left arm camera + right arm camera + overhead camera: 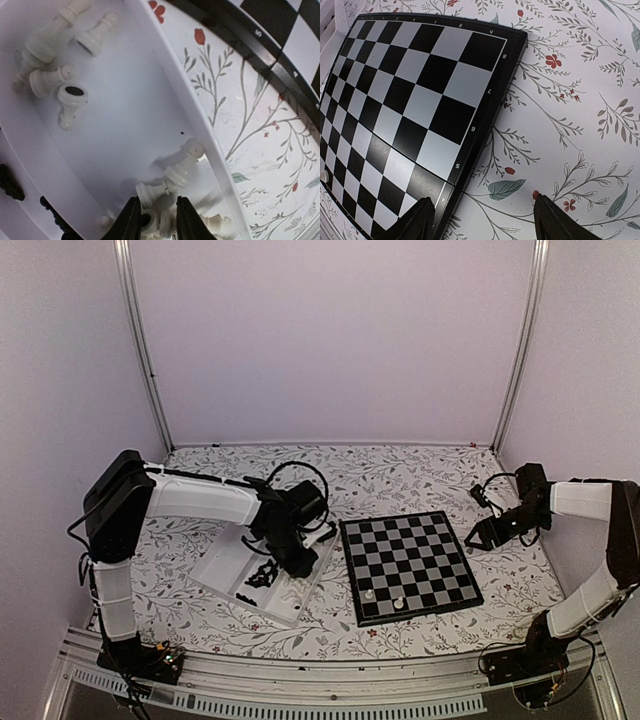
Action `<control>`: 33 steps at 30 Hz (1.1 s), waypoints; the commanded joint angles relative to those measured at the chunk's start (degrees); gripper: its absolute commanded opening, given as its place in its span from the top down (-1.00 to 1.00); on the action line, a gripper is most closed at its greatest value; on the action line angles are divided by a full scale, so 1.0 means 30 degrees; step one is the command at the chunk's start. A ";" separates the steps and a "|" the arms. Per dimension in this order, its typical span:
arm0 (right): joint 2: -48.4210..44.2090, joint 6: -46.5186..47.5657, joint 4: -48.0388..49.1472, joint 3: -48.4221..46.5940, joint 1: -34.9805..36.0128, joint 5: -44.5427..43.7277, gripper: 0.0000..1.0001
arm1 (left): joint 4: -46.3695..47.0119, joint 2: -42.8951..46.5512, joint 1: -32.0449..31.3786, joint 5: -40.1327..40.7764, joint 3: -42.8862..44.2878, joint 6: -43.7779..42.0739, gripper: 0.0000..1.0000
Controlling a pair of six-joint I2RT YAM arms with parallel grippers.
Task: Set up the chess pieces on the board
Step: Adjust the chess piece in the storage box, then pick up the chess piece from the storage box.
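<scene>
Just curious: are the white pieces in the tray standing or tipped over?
Tipped over. The white pieces lie on their sides in the tray, hollow bases showing.

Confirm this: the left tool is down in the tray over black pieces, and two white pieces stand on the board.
Not quite. The left tool is over white pieces in the tray, as the left wrist view shows; the rest holds.

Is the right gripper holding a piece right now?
No, the right gripper is open and empty, over the tablecloth beside the board.
</scene>
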State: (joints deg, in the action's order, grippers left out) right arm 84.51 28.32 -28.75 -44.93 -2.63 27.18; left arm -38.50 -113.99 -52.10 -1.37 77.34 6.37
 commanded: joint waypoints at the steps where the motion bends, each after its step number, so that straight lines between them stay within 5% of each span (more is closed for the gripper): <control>1: -0.0292 0.0101 -0.0329 -0.0190 -0.0002 0.0742 -0.41 | -0.0771 0.0364 0.0239 -0.0512 -0.0370 0.0179 0.49; 12: -0.2632 0.0899 -0.1808 -0.2943 0.3231 0.3146 -0.36 | 0.0126 0.2456 0.1057 -0.1112 -0.1103 0.1188 0.57; 20: -0.1304 0.0849 -0.1500 -0.5703 1.0181 0.1111 -0.28 | 0.2034 0.3246 0.1749 -0.2361 -0.2886 0.2216 0.59; 33: 0.6049 -0.0698 -0.1321 -1.2303 1.7281 -0.1991 -0.05 | 0.3240 0.9836 0.2549 0.0020 -0.6151 0.3949 0.06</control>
State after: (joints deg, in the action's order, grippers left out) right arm 96.90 29.52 -32.47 -75.88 44.73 24.86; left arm -32.42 -91.13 -46.13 -4.12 61.52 15.92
